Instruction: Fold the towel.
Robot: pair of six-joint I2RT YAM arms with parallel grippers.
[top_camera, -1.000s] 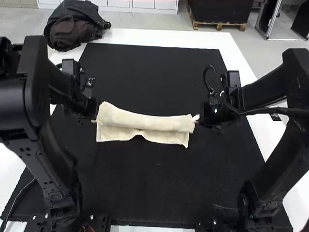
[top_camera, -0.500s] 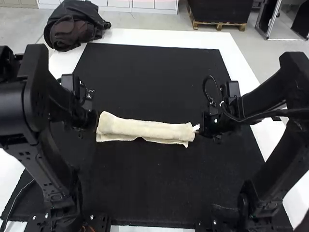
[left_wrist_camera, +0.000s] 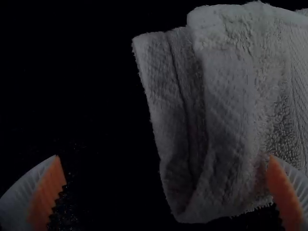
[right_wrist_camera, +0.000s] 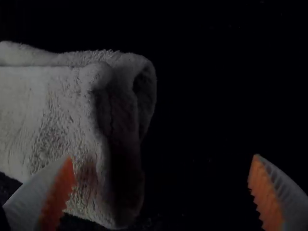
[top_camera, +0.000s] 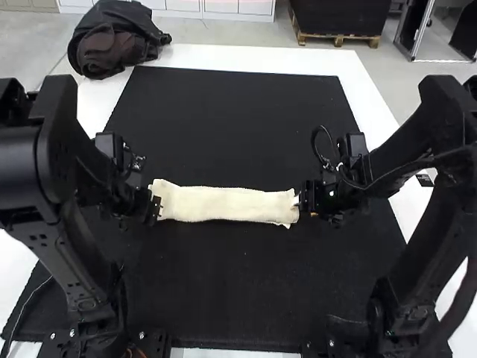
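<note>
"Where's the towel (top_camera: 223,203)?"

"On the black mat (top_camera: 223,283) that covers much of the white bench (top_camera: 261,57). It lies in a long, narrow strip, running crosswise between the two arms."

"Folded, then?"

"Yes, in layers. Along its near side, close to the right arm's end, a small corner (top_camera: 285,224) of a lower layer pokes out."

"And the left pincer (top_camera: 156,207)?"

"Right at the strip's left end. In the left wrist view, the left pincer (left_wrist_camera: 163,155) is open, its orange pads (left_wrist_camera: 284,192) wide apart. One finger overlaps the towel in that view, the other has the dark mat behind it. Whether it touches the cloth, I can't tell."

"What about the right pincer (top_camera: 306,200)?"

"At the other end of the strip, and open as well. The right wrist view shows one finger (right_wrist_camera: 58,192) overlapping the cloth and the other well apart from it, over the dark. I can't tell if that one touches either."

"How does that end look?"

"Doubled over, with a rounded loop (right_wrist_camera: 145,91) of cloth and a shadowy hollow inside."

"Anything else around?"

"A dark bag (top_camera: 112,45), by the bench's far left corner."
</note>
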